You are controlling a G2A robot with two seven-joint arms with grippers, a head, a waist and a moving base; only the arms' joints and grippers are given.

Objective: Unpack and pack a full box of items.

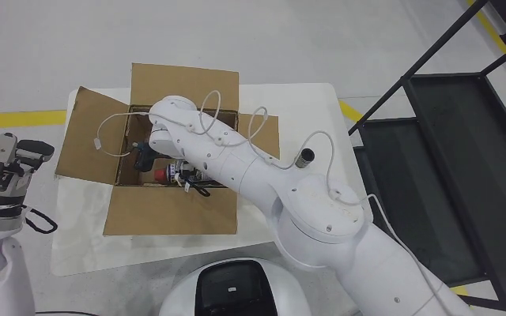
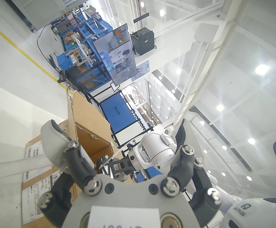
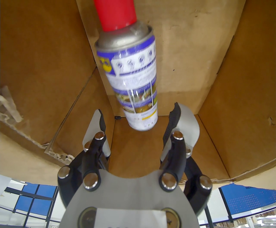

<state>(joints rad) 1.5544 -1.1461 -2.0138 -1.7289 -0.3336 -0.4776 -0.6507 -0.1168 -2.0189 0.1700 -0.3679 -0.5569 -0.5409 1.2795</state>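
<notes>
My right gripper [image 3: 138,110] gapes empty inside the box [image 3: 43,54], the spray can [image 3: 133,86] just ahead, so I judge it just set down here

From my end, the box [image 3: 43,64] is plain brown cardboard, matt, rough along the torn edges. The spray can [image 3: 134,86] has a dull metal shoulder, a glossy label under crinkly clear film, and a smooth red plastic cap [image 3: 117,13]. The right gripper [image 3: 138,112] looks like smooth white plastic, with black rubbery pads [image 3: 173,117] and shiny metal bolts.
</notes>
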